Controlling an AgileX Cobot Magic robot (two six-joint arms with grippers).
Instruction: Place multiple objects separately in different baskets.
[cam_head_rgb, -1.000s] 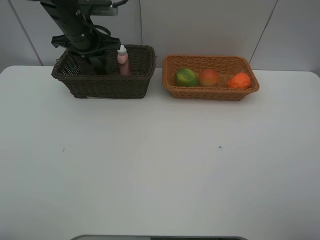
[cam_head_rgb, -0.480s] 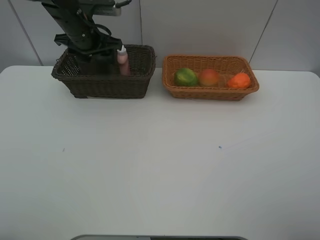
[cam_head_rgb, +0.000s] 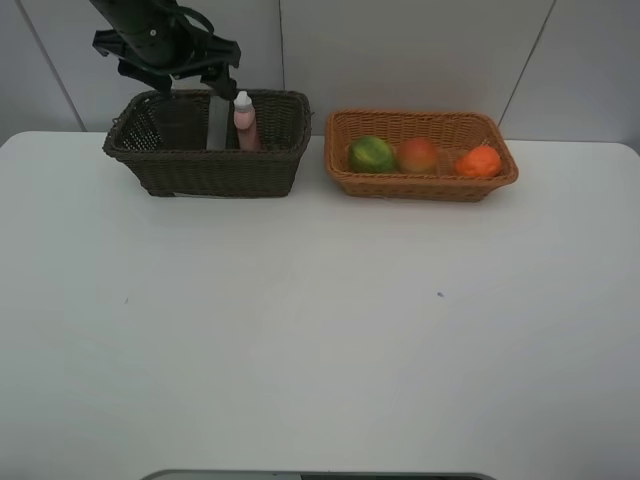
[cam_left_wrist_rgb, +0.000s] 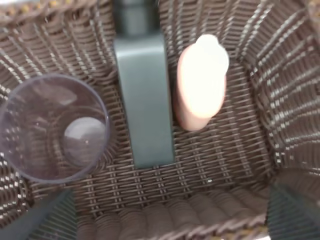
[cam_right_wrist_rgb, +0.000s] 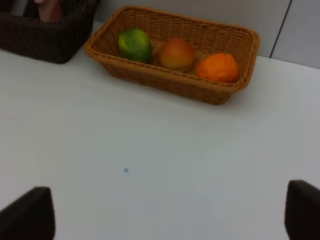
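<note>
The dark brown basket (cam_head_rgb: 205, 170) stands at the back left. In it stand the dark green pump bottle (cam_head_rgb: 217, 123) and the slim pink bottle (cam_head_rgb: 244, 121). The left wrist view looks straight down on the green bottle (cam_left_wrist_rgb: 144, 102), the pink bottle (cam_left_wrist_rgb: 200, 87) and the translucent cup (cam_left_wrist_rgb: 52, 130). My left gripper (cam_head_rgb: 180, 75) hovers just above that basket, open, with nothing between its fingers (cam_left_wrist_rgb: 292, 215). The light basket (cam_head_rgb: 420, 188) holds the green fruit (cam_head_rgb: 371, 154), the peach (cam_head_rgb: 418, 155) and the orange (cam_head_rgb: 479, 161). My right gripper (cam_right_wrist_rgb: 165, 212) is open over bare table.
The white table (cam_head_rgb: 320, 330) spreads wide in front of both baskets. A wall runs right behind them. The two baskets stand side by side with a narrow gap between them. A small blue speck (cam_right_wrist_rgb: 125, 170) marks the tabletop.
My left gripper has opened and risen out of the dark basket, leaving the dark green bottle standing beside the pink one. The right arm has not moved.
</note>
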